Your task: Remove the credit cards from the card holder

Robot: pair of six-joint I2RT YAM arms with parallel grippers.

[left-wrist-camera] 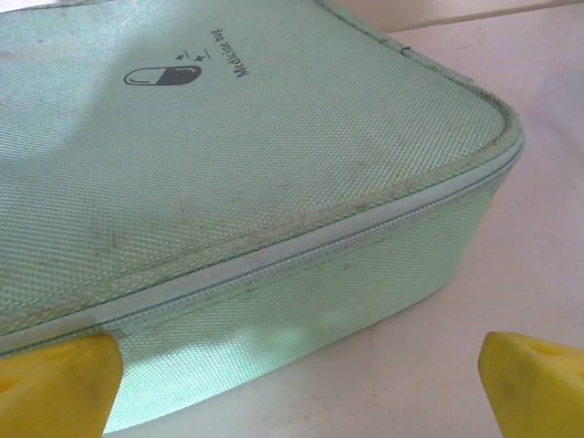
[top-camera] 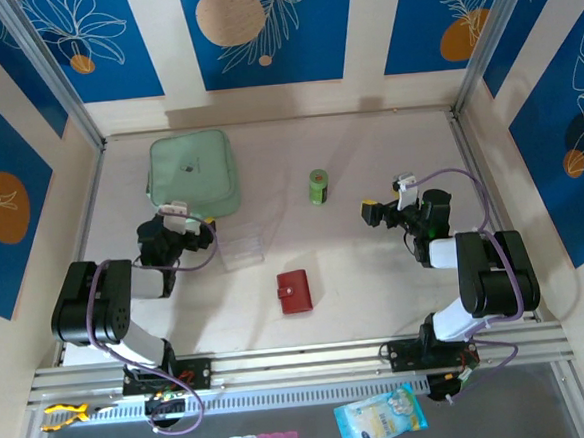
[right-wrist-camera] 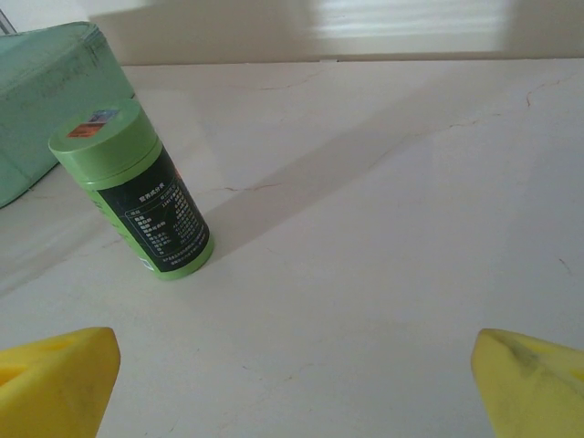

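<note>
The left gripper (left-wrist-camera: 297, 388) and right gripper (right-wrist-camera: 292, 383), jaws apart and empty, hung well to either side of the red card holder (top-camera: 293, 291), which lay closed on the counter (top-camera: 377, 283), so seemingly no credit cards were out yet and everything remained.

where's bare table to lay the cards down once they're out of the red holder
Widest bare patch: between the card holder, the green canister and the right gripper. Also free: the far strip right of the mint case, behind the canister. Crowded: the left, where the case, the clear plastic sheet and the left gripper bunch together.
</note>
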